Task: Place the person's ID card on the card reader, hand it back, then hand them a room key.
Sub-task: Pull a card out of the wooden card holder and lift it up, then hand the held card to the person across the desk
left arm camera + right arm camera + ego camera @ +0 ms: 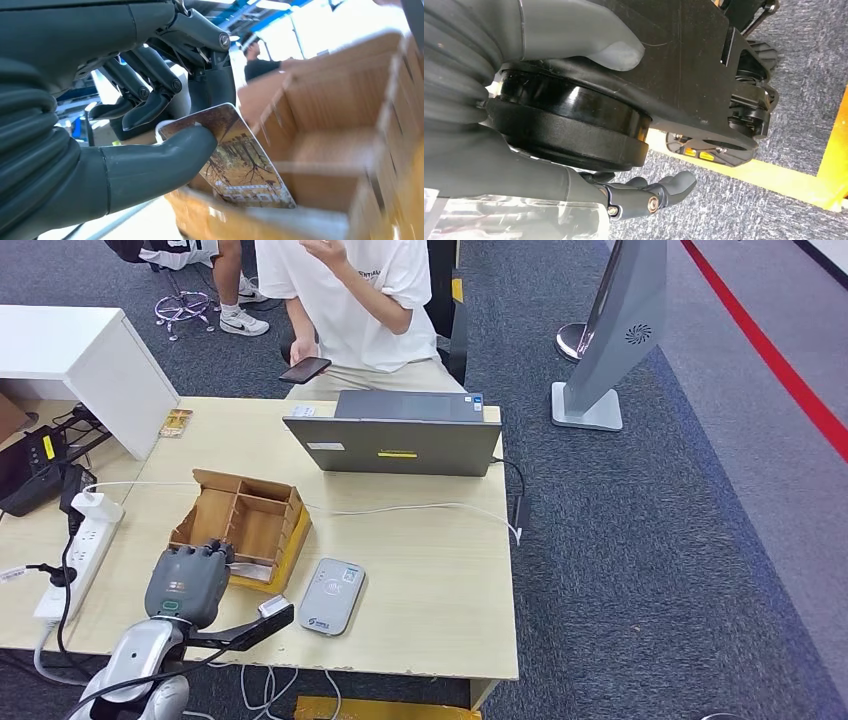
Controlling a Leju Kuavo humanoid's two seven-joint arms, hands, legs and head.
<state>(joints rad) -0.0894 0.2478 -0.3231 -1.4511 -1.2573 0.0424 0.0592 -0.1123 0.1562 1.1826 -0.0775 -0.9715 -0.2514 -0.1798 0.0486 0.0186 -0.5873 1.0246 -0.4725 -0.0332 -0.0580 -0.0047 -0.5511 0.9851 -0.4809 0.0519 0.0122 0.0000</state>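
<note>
A card printed with a forest scene [240,160], the room key by its look, is pinched between the thumb and the darker fingers [150,107] of the left hand [165,125] just at the edge of the wooden compartment box [340,110]; the left wrist view shows this grasp plainly. In the head view the left hand [190,580] reaches over the near corner of that box [245,520], and its own back hides the card. The grey card reader [332,596] lies flat on the bench [430,570] just beside the box, near the front edge. The right wrist view shows the right hand [644,192] hanging over grey carpet and a yellow floor stripe [774,177], fingers loosely apart with nothing in them. Farther back on the bench stands an open laptop [400,440], its white cable trailing across the top; a white power strip [75,555] lies to the left. Behind the bench sits a person in a white shirt [350,300] holding a phone [305,369].
</note>
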